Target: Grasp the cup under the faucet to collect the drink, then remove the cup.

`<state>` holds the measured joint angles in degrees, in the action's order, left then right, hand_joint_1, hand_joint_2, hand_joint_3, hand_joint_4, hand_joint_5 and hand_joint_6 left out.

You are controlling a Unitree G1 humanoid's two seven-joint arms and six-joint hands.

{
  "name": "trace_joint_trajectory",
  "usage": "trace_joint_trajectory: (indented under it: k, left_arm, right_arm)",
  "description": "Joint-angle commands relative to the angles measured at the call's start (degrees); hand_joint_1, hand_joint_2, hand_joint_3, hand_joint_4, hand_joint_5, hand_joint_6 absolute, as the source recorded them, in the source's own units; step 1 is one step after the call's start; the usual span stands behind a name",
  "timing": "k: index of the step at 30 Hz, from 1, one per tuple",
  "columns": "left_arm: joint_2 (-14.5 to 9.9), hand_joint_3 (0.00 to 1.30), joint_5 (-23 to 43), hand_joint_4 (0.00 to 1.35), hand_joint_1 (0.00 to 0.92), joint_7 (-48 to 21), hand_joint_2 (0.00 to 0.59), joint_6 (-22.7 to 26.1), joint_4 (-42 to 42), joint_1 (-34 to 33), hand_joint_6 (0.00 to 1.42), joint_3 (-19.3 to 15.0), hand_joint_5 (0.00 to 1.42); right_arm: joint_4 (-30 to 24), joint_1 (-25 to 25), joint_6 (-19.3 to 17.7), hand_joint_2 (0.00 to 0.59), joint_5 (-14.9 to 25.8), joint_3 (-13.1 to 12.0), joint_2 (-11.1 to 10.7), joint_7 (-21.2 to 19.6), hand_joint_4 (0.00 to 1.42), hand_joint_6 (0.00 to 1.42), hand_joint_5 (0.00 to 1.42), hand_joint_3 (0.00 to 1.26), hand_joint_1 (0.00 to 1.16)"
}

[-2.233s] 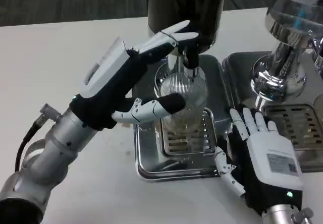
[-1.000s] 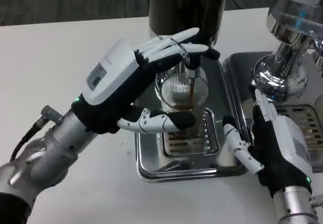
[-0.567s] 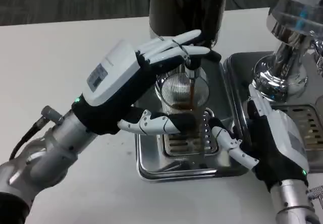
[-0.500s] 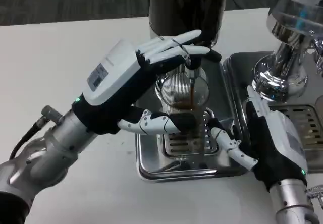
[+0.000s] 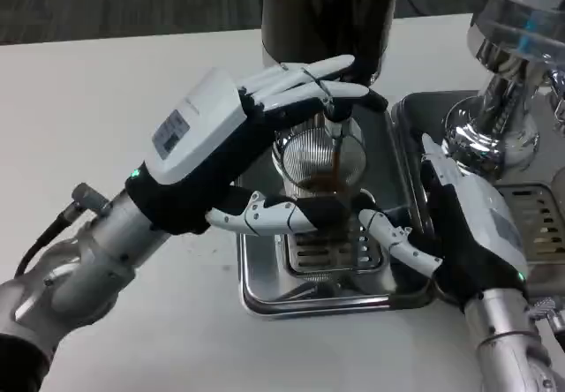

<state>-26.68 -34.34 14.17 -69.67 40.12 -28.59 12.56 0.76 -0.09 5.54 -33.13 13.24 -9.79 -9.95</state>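
Filling under way. Clear ribbed glass cup [image 5: 320, 164] standing on the slotted grate of the shiny steel drip tray [image 5: 265, 299], directly under the small metal faucet [image 5: 336, 120] of the dark cylindrical dispenser [image 5: 325, 8]. Thin brown stream of drink [image 5: 336, 155] dropping into the cup, a shallow pool of it showing at the bottom.

Left hand [image 5: 231, 149] at the tap above the cup from the left — long fingers up over the tap at the back, thumb curling across the near side low down. Looks like a hold on the tap, though actual contact there hard to confirm. Right hand [image 5: 459, 229] spread and holding nothing, just to the right of the cup over the tray's right rim, thumb reaching toward the cup without clearly touching.

Best kept steady for now: cup upright and centred under the stream, no squeezing harder than needed on smooth glass, no tilting. Worth waiting for a fair level before lifting. For removal, probably a slight lowering or straight pull toward the near edge to clear the spout, keeping the rim level — and minding the second chrome dispenser [image 5: 500, 101] on the right.
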Motion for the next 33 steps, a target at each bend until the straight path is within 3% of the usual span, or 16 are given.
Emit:
trace_joint_trajectory:
  k: [1, 15, 33]
  left_arm:
    - [-0.24, 0.36, -2.83, 0.17, 0.000, -1.57, 0.156, -1.47, -1.49, 1.23, 0.31, 2.15, 0.39]
    - [-0.26, 0.37, -2.50, 0.18, 0.000, -1.49, 0.156, -0.87, -2.00, 1.68, 0.31, 2.06, 0.39]
    - [-0.74, 0.38, -1.99, 0.18, 0.000, -1.57, 0.158, 0.09, -3.29, 2.74, 0.31, 1.62, 0.39]
  right_arm:
    - [0.22, -0.64, 0.70, 0.222, 0.68, 0.07, -0.40, 1.72, 0.00, 0.00, 0.00, 0.00, 0.32]
    - [-0.69, -0.53, 0.98, 0.203, 3.11, -0.52, -0.46, 4.78, 0.00, 0.00, 0.00, 0.00, 0.34]
    - [2.29, -4.34, 2.12, 0.205, 3.95, -0.37, -0.60, 7.62, 0.00, 0.00, 0.00, 0.00, 0.42]
